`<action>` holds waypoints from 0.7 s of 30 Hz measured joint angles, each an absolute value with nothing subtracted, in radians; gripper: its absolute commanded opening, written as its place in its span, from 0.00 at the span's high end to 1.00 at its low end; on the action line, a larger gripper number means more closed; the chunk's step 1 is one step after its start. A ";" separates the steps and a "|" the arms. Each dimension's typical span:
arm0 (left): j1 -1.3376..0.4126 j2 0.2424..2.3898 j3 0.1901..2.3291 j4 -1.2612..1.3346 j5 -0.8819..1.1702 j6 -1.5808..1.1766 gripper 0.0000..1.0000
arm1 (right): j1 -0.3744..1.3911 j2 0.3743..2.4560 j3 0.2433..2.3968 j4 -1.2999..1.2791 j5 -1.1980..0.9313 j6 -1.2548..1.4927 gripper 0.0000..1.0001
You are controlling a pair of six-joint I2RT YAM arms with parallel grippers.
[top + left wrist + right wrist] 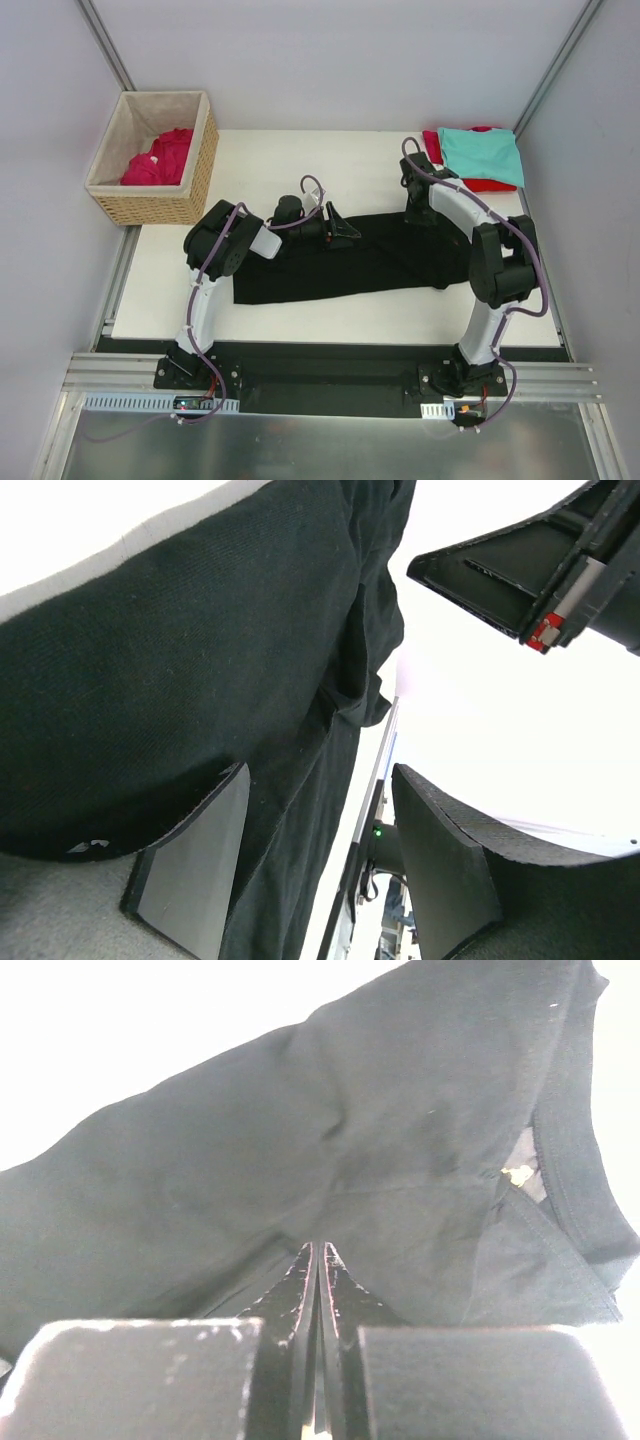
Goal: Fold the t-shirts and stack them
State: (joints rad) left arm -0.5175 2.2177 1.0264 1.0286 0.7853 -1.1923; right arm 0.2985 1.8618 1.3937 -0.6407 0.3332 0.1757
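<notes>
Right gripper [317, 1256]: fingers pressed together, tips just above the cloth near the collar of the large black cotton t-shirt [340, 270]. The cloth lies loose beneath the tips, so it reads as holding nothing. Left gripper [340, 228]: fingers spread, hanging at the shirt's far edge, further along from the right one. Cloth lies beside one finger, but nothing is pinched.

The black shirt lies lengthwise across the white desk [280, 160], rumpled and not yet folded. A folded teal t-shirt [482, 155] sits on a red t-shirt [432, 148] at the far right corner. A crimson-pink t-shirt [160, 160] is bunched in the woven wicker basket [150, 208] at far left.

Step in hand, as judged: taking the far edge at two points for a fold. To do it well, both grippers should close on the edge level with each other before any lift. Both should then rise together with the cloth taut between them. The edge should travel evenly toward the near side so the fold line lies straight.
</notes>
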 measured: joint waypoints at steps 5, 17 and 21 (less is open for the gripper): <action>-0.517 2.218 1.019 1.042 0.785 -1.196 0.41 | 0.333 1.867 1.430 -0.651 0.362 0.171 0.99; -0.517 2.218 1.010 1.058 0.786 -1.196 0.41 | 0.331 2.007 1.481 -0.614 0.377 0.164 0.99; -0.517 2.218 1.006 1.066 0.786 -1.196 0.41 | 0.333 2.015 1.473 -0.601 0.362 0.168 1.00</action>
State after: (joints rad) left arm -0.5175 2.2177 1.0061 1.0657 0.7856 -1.1961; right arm 0.3332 2.0151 1.4727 -0.6014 0.3618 0.1677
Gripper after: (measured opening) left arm 0.588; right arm 0.009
